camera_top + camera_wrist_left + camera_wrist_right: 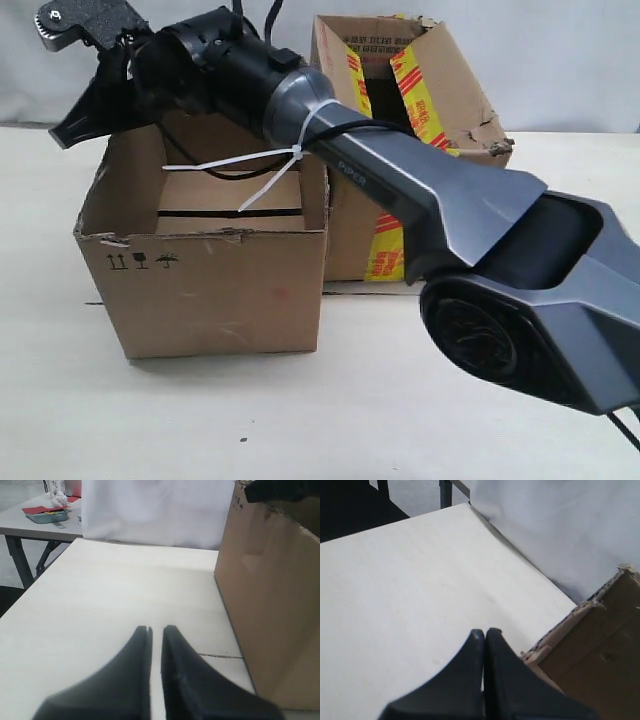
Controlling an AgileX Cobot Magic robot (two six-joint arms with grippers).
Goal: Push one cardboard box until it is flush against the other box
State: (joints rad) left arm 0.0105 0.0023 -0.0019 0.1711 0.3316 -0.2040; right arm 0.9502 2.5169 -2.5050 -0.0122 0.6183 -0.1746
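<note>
Right tool [484, 632] first: shut tight, tips together, clamped on nothing, hanging just outside the left top rim of the cardboard box [215, 290]. Left tool [156, 629]: a hair apart, empty, well above the worktop [400, 420] beside that same left wall. Rightward from both, then, to the box; beyond its right side, set further back, the other box [440, 90]; touching or not, cannot tell. No clear long axis, near square. Probably calls for a rightward shove; nearer tool hard to call. Counted: two boxes, two tools.
</note>
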